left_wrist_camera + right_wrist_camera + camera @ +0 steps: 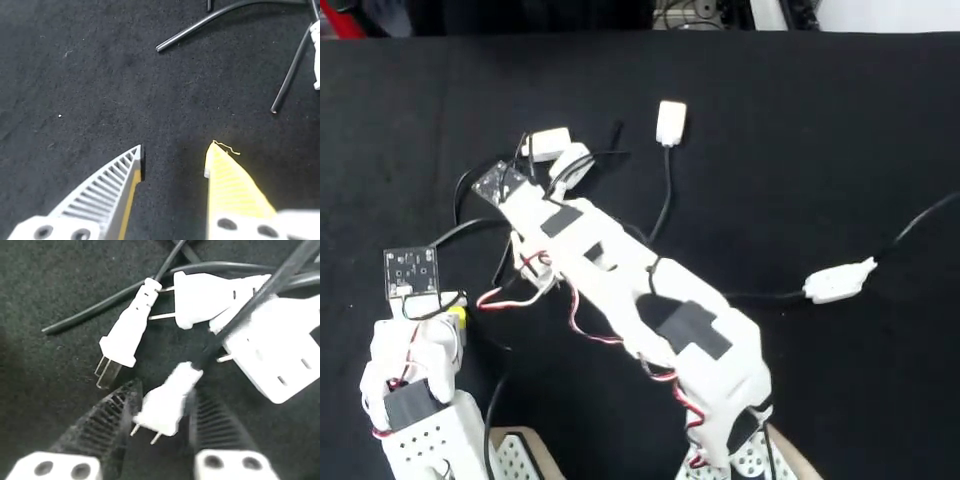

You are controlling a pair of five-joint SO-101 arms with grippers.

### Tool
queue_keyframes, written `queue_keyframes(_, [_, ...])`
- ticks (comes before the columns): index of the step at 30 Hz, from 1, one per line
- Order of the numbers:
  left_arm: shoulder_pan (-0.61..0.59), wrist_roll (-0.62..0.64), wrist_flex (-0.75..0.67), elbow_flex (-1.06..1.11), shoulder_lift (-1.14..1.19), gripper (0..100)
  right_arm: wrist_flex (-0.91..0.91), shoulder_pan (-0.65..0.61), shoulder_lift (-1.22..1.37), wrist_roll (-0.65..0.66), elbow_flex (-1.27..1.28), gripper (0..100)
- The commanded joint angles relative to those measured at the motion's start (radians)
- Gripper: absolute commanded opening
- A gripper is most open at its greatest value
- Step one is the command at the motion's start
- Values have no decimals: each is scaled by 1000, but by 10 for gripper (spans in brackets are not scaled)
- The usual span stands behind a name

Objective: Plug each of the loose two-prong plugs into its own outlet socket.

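Right gripper (166,390) clamps a white plug (162,410), prongs pointing back toward its wrist; outlet block (548,143) sits close at two o'clock, seen from above.

L gripper (174,156) open, low; R gripper (165,391) stretched out, pinching plug (162,412).

Mid-frame, the right gripper (165,390) pinches a small white plug (162,410) between its dark fingers (107,425), prongs toward the camera. Beyond it on the black cloth (50,280) lie a second white plug (127,332), a third plug (202,295) and a white outlet socket (280,360), which a dark cable (270,286) crosses.
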Motion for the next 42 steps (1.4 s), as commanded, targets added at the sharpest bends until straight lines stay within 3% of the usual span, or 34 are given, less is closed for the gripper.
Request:
queue_keyframes(1, [-1,-6,8,15,-9,209,28,-14,-16,72,-44,15])
queue_keyframes(9, [-1,-8,6,16,-9,209,345,54,-197,101,-85,11])
queue_keyframes(19, [1,-8,-2,18,-9,210,494,408,-734,295,197,11])
queue_keyframes(24, [59,-8,-3,15,-9,210,282,631,-947,322,466,11])
queue_keyframes(29, [168,6,-5,-53,-11,210,-68,816,-1041,173,765,11])
queue_keyframes(35, [449,149,-34,-245,17,223,-258,868,-1010,40,878,11])
queue_keyframes(38, [565,210,-109,-291,155,253,-310,899,-960,17,878,11])
queue_keyframes(42, [522,252,-258,-423,502,252,-338,951,-878,-14,845,11])
